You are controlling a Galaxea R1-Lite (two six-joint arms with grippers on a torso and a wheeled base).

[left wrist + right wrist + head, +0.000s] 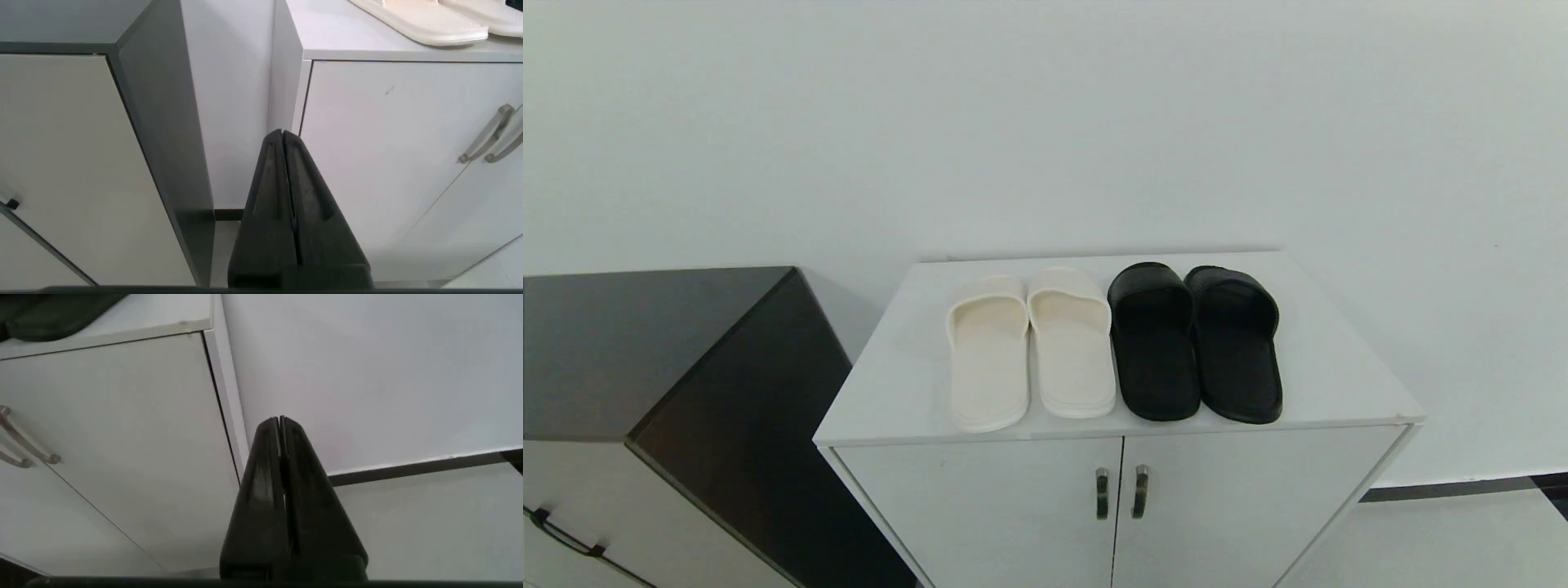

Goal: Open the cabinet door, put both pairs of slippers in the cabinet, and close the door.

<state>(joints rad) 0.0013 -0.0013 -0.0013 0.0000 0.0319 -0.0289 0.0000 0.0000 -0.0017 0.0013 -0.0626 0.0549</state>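
Note:
A white cabinet (pixel 907 384) stands before me with both doors closed and two metal handles (pixel 1120 492) at the centre seam. On its top lie a cream pair of slippers (pixel 1029 351) on the left and a black pair (pixel 1196 343) on the right, side by side. My left gripper (pixel 283 143) is shut and empty, low in front of the cabinet's left door (pixel 384 155). My right gripper (pixel 280 429) is shut and empty, low by the cabinet's right front corner (pixel 225 392).
A dark-topped cabinet (pixel 686 359) with a black drawer handle (pixel 564 535) stands close on the left, a narrow gap between it and the white one. A white wall is behind. Open floor (pixel 1462 539) lies to the right.

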